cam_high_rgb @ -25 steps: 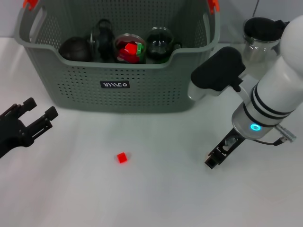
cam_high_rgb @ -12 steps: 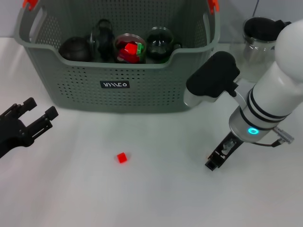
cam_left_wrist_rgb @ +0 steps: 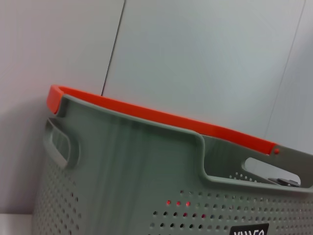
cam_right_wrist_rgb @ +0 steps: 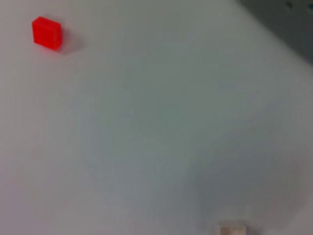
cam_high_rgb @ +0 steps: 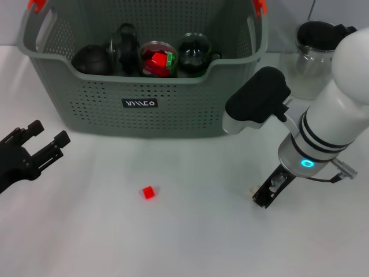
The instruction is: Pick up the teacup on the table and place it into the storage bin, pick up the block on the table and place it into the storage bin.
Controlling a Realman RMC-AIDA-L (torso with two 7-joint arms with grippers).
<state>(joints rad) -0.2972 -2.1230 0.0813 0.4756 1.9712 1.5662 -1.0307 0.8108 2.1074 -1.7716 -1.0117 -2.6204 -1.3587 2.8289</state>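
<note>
- At the far left, the left gripper (cam_high_rgb: 36,145) hovers low over the white table (cam_high_rgb: 190,242), parked, its black fingers spread apart and holding nothing.
- Behind it, the storage bin (cam_high_rgb: 144,104), a grey perforated basket with orange handle clips, spans the back of the table. Several dark round vessels and a clear container with red and green pieces already sit inside; which of them is the teacup cannot be told, and no teacup is seen on the table.
- Left of centre, the small red block (cam_high_rgb: 149,193) lies alone on the table, in front of the bin and apart from it.
- To the right, the right gripper (cam_high_rgb: 266,194) points down, close to the table and well apart from the red block. Whether its fingers are together or apart cannot be told.
- At the far right, a glass jar (cam_high_rgb: 314,55) stands beside the bin.
- The step in hand appears to be closing on a small pale block. To do it well, the right gripper should stay low where it is, around the pale block, and close squarely on two opposite faces.
</note>
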